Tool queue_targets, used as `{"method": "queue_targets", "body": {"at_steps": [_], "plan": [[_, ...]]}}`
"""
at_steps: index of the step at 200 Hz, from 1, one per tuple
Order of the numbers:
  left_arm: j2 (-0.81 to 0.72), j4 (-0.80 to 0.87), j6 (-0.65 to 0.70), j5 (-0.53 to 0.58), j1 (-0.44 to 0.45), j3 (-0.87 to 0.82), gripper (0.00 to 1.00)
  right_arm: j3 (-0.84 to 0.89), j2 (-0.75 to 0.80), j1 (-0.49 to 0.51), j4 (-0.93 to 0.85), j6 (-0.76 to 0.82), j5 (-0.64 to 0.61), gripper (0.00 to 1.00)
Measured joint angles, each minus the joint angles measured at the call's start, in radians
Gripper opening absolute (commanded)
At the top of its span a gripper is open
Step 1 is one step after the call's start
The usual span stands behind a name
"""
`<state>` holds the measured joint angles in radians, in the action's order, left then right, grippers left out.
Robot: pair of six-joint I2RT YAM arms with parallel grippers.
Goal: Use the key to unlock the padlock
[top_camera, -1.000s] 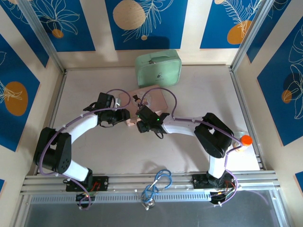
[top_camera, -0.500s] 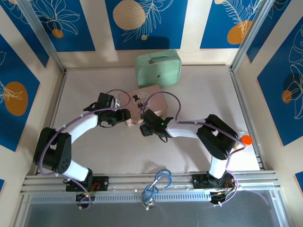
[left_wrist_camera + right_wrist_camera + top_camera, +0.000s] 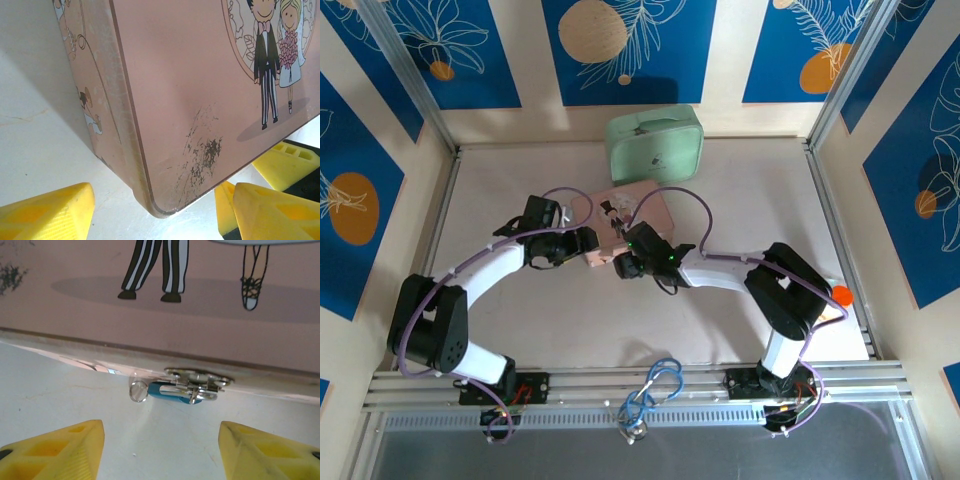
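Slippage of pink case point(image 3: 190, 75) is risked when padlock point(image 3: 167, 391) is worked, since left gripper point(image 3: 155, 200) and right gripper point(image 3: 161, 430) are spread apart, gripping nothing.

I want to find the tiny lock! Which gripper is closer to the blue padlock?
Right. The right gripper faces the padlock, which hangs straight ahead of its open fingers on the pink case. The left gripper sits at the case's corner, off to the side.

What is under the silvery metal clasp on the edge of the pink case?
A tiny blue padlock, with a small silvery ring at its left. The silvery metal clasp covers its shackle.
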<state>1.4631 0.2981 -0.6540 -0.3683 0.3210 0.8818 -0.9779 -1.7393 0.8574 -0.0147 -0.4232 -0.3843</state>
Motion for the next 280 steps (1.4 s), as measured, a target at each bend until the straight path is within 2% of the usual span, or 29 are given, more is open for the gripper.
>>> {"method": "queue_targets", "body": {"at_steps": [69,171,212,253,280], "plan": [[0.002,-0.021,-0.022,0.002,0.0,0.0,0.6,-0.002,-0.061,0.0,0.032,0.01,-0.005,0.58],[0.013,-0.013,-0.006,0.003,0.0,0.0,0.55,-0.051,-0.114,0.018,0.028,0.062,-0.056,0.58],[0.013,0.002,0.005,0.003,0.0,0.0,0.55,-0.062,-0.132,0.023,0.025,0.082,-0.065,0.55],[0.013,0.009,0.009,0.003,0.0,0.0,0.54,-0.08,-0.152,0.023,0.008,0.083,-0.089,0.51],[0.013,0.01,0.009,0.003,0.0,0.0,0.54,-0.083,-0.157,0.023,0.001,0.085,-0.1,0.41]]}}
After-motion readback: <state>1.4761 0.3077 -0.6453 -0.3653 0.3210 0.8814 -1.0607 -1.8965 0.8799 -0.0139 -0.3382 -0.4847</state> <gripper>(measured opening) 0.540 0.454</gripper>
